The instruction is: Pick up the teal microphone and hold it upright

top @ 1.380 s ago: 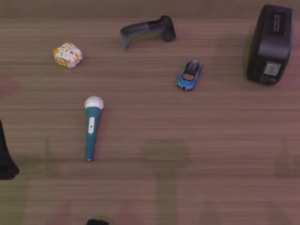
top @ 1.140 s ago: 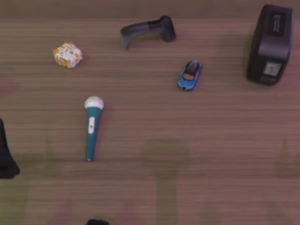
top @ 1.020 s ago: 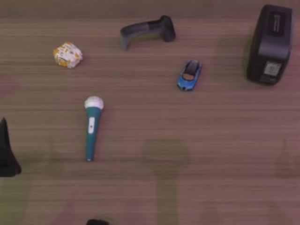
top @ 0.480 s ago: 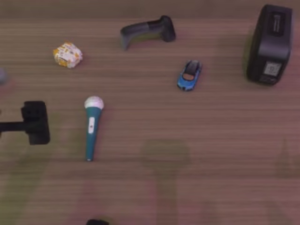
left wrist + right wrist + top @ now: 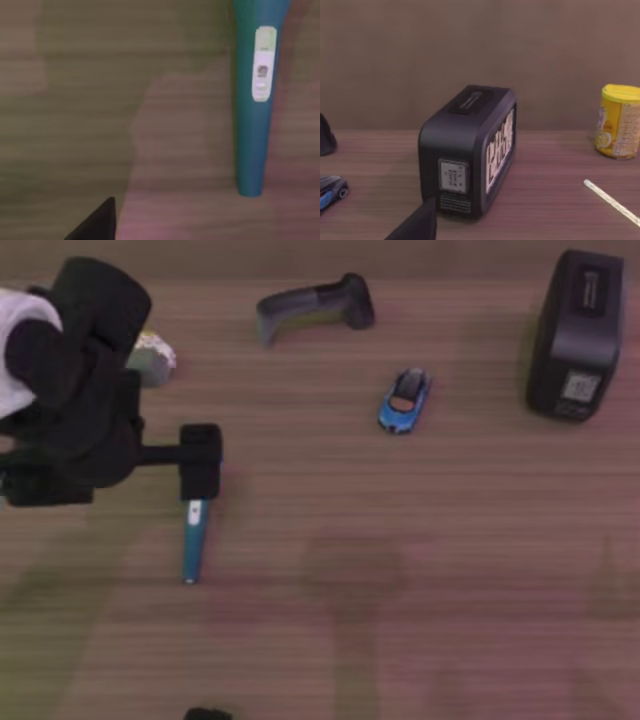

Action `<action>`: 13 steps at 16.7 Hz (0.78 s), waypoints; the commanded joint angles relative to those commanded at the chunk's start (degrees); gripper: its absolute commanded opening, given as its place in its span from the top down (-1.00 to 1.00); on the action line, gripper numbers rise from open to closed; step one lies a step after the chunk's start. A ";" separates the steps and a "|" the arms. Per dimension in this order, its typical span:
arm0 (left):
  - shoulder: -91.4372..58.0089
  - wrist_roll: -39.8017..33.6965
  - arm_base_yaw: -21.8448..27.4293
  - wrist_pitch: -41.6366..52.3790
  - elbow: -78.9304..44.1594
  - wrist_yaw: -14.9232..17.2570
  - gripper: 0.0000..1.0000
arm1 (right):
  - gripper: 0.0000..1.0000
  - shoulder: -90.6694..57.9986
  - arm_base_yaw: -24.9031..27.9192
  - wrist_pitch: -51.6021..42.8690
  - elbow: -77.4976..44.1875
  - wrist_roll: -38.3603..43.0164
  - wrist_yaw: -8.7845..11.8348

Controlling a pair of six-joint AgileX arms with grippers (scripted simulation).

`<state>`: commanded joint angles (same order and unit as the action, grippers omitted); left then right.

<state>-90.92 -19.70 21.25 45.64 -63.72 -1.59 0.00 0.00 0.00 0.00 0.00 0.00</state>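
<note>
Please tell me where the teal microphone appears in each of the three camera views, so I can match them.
Top view: the teal microphone lies at the table's left side, its head hidden under the left gripper.
Left wrist view: its handle and white switch panel fill the picture's right side.
Right wrist view: not in it.
Shared landmark: the switch panel, seen in the top and left wrist views.

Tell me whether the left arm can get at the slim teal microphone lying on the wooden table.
Probably yes. The left tool hangs right over the slim teal microphone, covering its head end, and nothing else lies near its handle. The right arm is out of the top view.
</note>
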 joint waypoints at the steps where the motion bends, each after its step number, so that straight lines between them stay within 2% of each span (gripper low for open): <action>1: -3.46 -0.78 0.83 1.89 -2.43 -0.08 -1.00 | -1.00 0.00 0.00 0.00 0.00 0.00 0.00; 6: -13.08 -3.00 3.18 7.69 -9.01 -0.44 -1.00 | -1.00 0.00 0.00 0.00 0.00 0.00 0.00; 13: -13.80 -2.90 2.98 6.84 -8.57 -0.42 -1.00 | -1.00 0.00 0.00 0.00 0.00 0.00 0.00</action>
<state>-104.72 -22.60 24.23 52.48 -72.28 -2.01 0.00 0.00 0.00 0.00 0.00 0.00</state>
